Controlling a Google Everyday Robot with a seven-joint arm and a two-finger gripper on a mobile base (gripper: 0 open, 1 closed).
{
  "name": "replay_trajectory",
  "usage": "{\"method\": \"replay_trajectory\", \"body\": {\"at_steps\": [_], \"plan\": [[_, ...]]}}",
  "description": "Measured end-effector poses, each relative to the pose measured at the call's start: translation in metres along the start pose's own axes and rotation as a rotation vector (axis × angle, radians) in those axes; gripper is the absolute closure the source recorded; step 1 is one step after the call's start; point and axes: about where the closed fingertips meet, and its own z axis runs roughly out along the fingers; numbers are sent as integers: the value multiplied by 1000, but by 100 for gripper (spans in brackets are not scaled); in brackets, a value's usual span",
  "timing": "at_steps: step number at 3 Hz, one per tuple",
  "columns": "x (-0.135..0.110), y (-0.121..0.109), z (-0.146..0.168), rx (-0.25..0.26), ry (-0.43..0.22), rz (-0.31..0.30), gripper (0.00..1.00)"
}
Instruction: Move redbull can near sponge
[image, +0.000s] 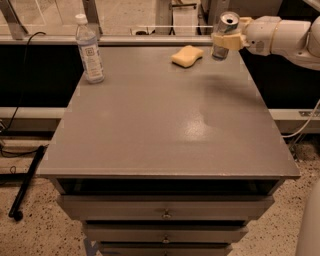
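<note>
One arm (285, 37) reaches in from the right at the far edge of the grey table (165, 130) — its gripper (226, 41) is pinched around the middle of the redbull can (229, 21), held upright with the pull-tab top showing. Can hangs just right of the sponge (187, 55), near but not touching; the sponge lies flat on the far part of the tabletop. Clear plastic bottle (89, 50) stands upright at the far left corner — well apart from both.
</note>
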Motion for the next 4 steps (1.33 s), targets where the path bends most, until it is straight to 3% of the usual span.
{"method": "replay_trajectory", "body": {"at_steps": [1, 3, 4], "plan": [[15, -16, 20, 50, 51, 23, 100], [47, -20, 58, 58, 112, 105, 100], [59, -22, 70, 64, 132, 143, 83]]}}
